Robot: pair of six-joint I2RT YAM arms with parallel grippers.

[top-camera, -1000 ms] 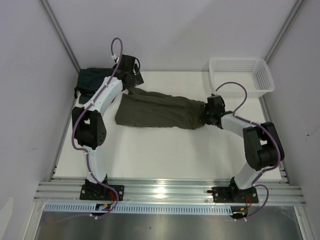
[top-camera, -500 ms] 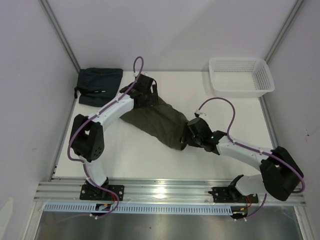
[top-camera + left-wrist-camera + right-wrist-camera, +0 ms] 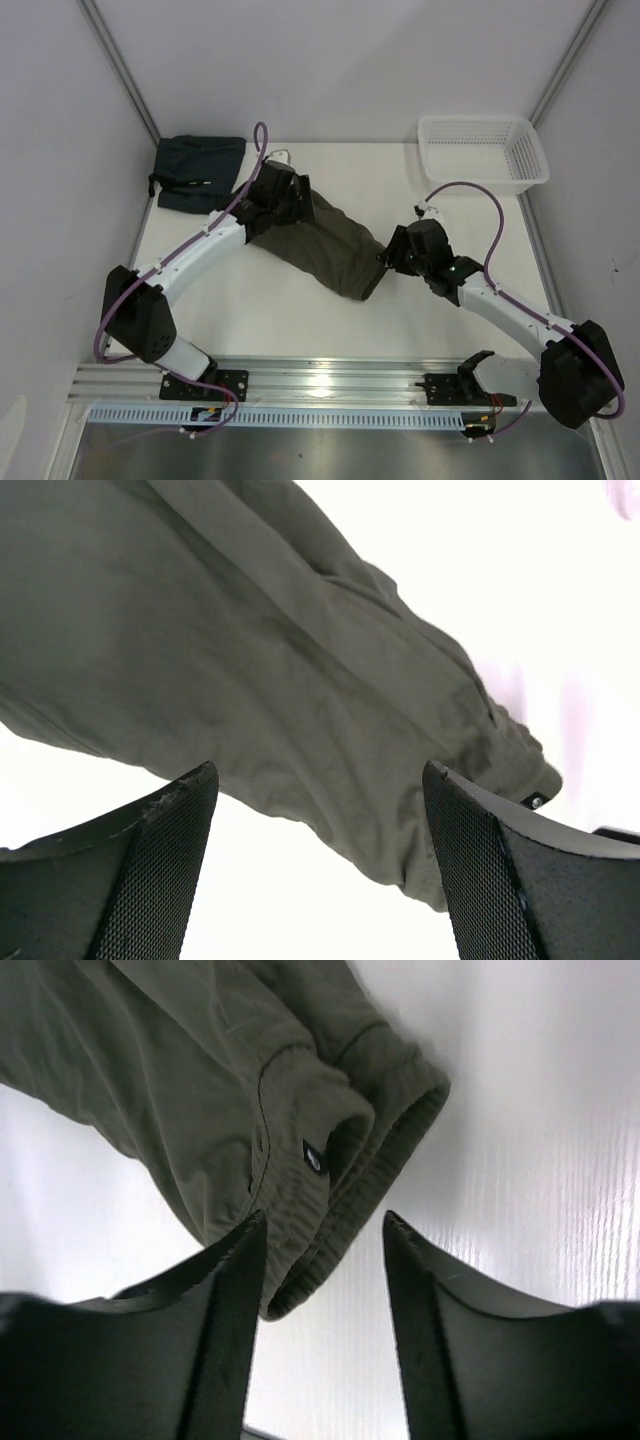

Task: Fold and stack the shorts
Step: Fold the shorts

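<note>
The shorts lie flat on the counter as 1 long olive-green strip. The strip runs diagonally from far left to near right, about mid-counter.

The left gripper hangs over the far-left end of the strip. In the left wrist view its 2 fingers stand spread wide, with the cloth below them and nothing pinched.

The right gripper sits at the near-right end. In the right wrist view its fingers are parted. The end of the shorts, bearing a small dark tag, lies beneath and between the tips, unclamped.

A folded dark cloth rests in the far-left corner of the counter, just beside the left gripper and apart from the shorts. A white mesh basket stands in the far-right corner, well apart from the shorts.
</note>
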